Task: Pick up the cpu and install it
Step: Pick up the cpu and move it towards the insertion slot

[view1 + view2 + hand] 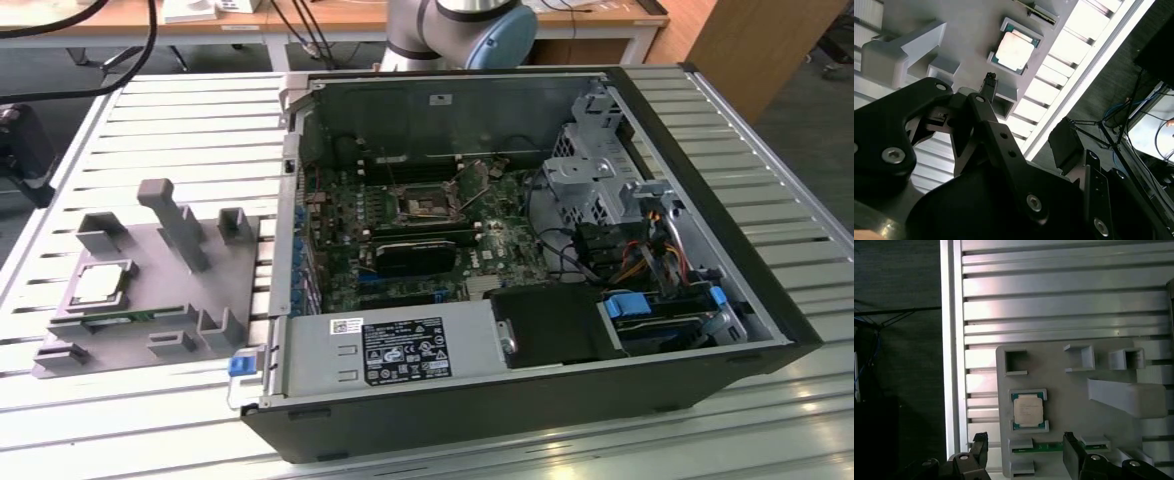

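Cut off at the exterior view's upper edge: robot arm (461,25). Cropped by the first wrist view's border: gripper (1026,450). Half sunk in the grey fixture's (1064,390) slots: green memory stick (1049,446). Too small to read: markings on the cpu (1028,410). Masked by the gripper in the second wrist view: part of the fixture.
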`<action>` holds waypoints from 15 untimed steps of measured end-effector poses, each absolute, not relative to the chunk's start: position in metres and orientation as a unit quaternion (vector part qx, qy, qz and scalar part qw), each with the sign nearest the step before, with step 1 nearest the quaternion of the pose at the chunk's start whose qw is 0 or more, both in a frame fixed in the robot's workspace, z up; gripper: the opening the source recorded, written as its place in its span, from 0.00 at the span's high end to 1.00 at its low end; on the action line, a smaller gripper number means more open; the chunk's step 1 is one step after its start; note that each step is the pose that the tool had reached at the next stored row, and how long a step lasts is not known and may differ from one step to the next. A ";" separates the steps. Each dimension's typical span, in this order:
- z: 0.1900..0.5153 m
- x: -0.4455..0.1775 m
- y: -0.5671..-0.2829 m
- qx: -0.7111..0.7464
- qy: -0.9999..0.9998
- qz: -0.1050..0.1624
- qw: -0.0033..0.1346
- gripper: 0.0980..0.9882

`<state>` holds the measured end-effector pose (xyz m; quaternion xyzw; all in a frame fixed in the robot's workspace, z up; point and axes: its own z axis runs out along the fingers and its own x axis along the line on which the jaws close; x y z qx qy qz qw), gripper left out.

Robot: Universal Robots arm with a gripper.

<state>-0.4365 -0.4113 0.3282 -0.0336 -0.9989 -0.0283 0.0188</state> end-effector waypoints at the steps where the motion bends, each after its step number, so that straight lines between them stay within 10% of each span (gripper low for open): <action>1: 0.328 -0.436 -0.411 -0.034 -0.999 -0.028 0.019 0.32; 15: 0.316 -0.436 -0.412 -0.034 -0.999 -0.028 0.022 0.32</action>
